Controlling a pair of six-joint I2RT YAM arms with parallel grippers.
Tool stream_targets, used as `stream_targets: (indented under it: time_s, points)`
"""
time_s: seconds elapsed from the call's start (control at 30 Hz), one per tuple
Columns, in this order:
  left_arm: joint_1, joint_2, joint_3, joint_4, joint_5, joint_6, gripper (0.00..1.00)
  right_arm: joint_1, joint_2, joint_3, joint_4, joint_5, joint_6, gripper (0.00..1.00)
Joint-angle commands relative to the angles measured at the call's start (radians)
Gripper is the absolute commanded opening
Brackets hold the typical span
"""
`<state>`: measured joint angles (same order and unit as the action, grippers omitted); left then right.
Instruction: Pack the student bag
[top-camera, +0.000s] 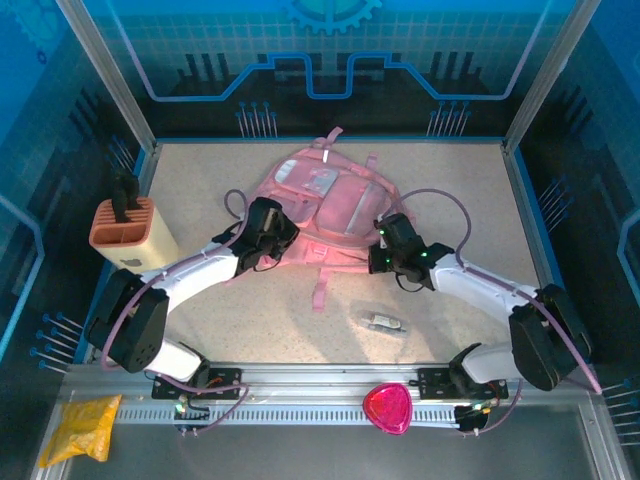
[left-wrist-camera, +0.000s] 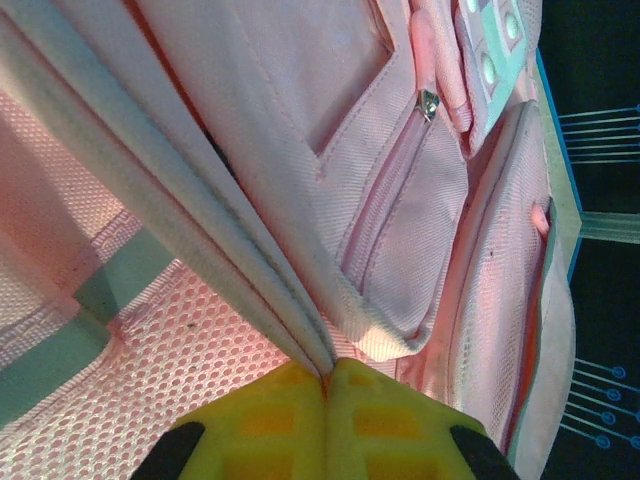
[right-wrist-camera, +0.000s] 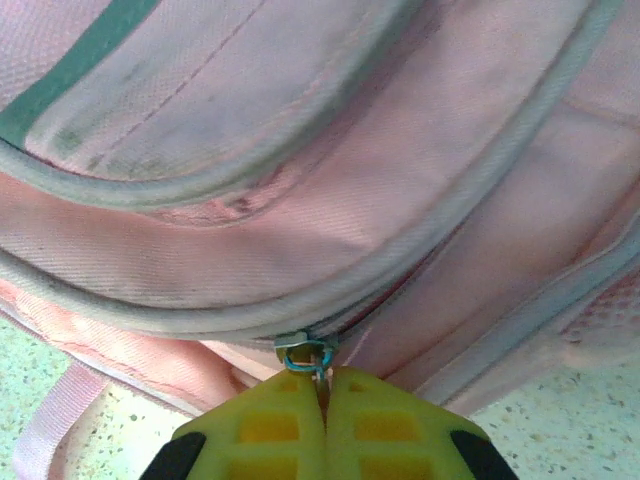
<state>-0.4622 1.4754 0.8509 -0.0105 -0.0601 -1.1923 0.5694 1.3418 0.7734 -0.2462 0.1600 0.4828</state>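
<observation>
Student bag (top-camera: 325, 200) lies flat at mid-worktop (top-camera: 470, 200), with 2 end effectors at its near sides: the left end effector (left-wrist-camera: 325, 378) is pressed together on a grey piped seam (left-wrist-camera: 230, 240), and the right end effector (right-wrist-camera: 322, 385) is pinching a zip pull (right-wrist-camera: 303, 348).

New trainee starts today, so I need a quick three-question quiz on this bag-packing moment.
1. True or false: the left tool is open above the student bag.
2. What does the right tool pinch? A) a strap B) the zipper pull C) a pen
3. Fill in: the yellow pouch lies at the near-____ corner of the top view.
Key: 1 false, shut on the bag's piped edge; 2 B; 3 left.
</observation>
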Motion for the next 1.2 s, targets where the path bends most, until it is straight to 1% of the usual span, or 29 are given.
stream_targets:
  time_s: [0.0, 0.13, 0.2, 0.23, 0.27, 0.33, 0.4, 0.43, 0.5, 0.53, 0.6, 0.67, 0.7, 0.8, 0.87, 0.93, 1.0, 1.07, 1.1, 1.17]
  points:
    - [0.069, 0.036, 0.063, -0.015, -0.013, 0.08, 0.0, 0.012, -0.026, -0.024, -0.106, -0.018, 0.025, 0.0]
    - [0.086, 0.095, 0.158, -0.013, 0.003, 0.16, 0.0, 0.132, -0.013, -0.018, -0.061, -0.05, 0.062, 0.0]
    - [0.116, 0.14, 0.212, -0.025, 0.061, 0.196, 0.1, 0.203, 0.023, 0.007, -0.038, -0.056, 0.081, 0.0]
    - [0.128, 0.153, 0.225, -0.026, 0.096, 0.204, 0.13, 0.219, 0.042, 0.019, -0.021, -0.077, 0.083, 0.0]
    - [0.138, 0.153, 0.228, -0.023, 0.119, 0.204, 0.19, 0.232, 0.063, 0.031, -0.005, -0.087, 0.088, 0.0]
    - [0.137, 0.119, 0.195, -0.002, 0.122, 0.212, 0.32, 0.243, 0.097, 0.044, 0.016, -0.09, 0.093, 0.0]
    - [0.132, 0.065, 0.141, 0.006, 0.116, 0.201, 0.48, 0.242, 0.113, 0.039, 0.043, -0.1, 0.097, 0.0]
    - [0.131, 0.044, 0.114, 0.007, 0.116, 0.182, 0.53, 0.243, 0.115, 0.038, 0.057, -0.109, 0.096, 0.0]
    - [0.118, 0.0, 0.049, 0.039, 0.139, 0.141, 0.57, 0.245, 0.119, 0.03, 0.074, -0.117, 0.097, 0.0]
    - [0.105, -0.021, 0.024, 0.042, 0.136, 0.117, 0.58, 0.245, 0.122, 0.029, 0.076, -0.119, 0.099, 0.0]
    - [0.05, -0.061, -0.02, 0.046, 0.104, 0.08, 0.62, 0.245, 0.127, 0.032, 0.078, -0.119, 0.099, 0.0]
    - [-0.009, -0.09, -0.059, 0.042, 0.05, 0.015, 0.63, 0.245, 0.127, 0.029, 0.08, -0.123, 0.1, 0.0]
    - [-0.041, -0.099, -0.087, 0.078, 0.027, -0.016, 0.63, 0.244, 0.126, 0.03, 0.081, -0.125, 0.1, 0.0]
    - [-0.121, -0.092, -0.14, 0.161, -0.032, -0.109, 0.64, 0.245, 0.125, 0.03, 0.083, -0.12, 0.1, 0.0]
    - [-0.159, -0.06, -0.143, 0.202, -0.047, -0.154, 0.64, 0.245, 0.13, 0.031, 0.084, -0.123, 0.097, 0.0]
    - [-0.189, -0.012, -0.13, 0.261, -0.04, -0.167, 0.64, 0.245, 0.134, 0.032, 0.085, -0.129, 0.099, 0.0]
    - [-0.205, 0.033, -0.098, 0.265, -0.027, -0.182, 0.63, 0.245, 0.138, 0.033, 0.089, -0.134, 0.102, 0.0]
    - [-0.222, 0.056, -0.094, 0.27, -0.061, -0.201, 0.6, 0.245, 0.138, 0.032, 0.091, -0.135, 0.105, 0.0]
    - [-0.228, 0.066, -0.096, 0.278, -0.085, -0.208, 0.57, 0.244, 0.135, 0.029, 0.099, -0.136, 0.107, 0.0]
    - [-0.231, 0.094, -0.08, 0.273, -0.094, -0.209, 0.55, 0.246, 0.137, 0.026, 0.104, -0.138, 0.103, 0.0]
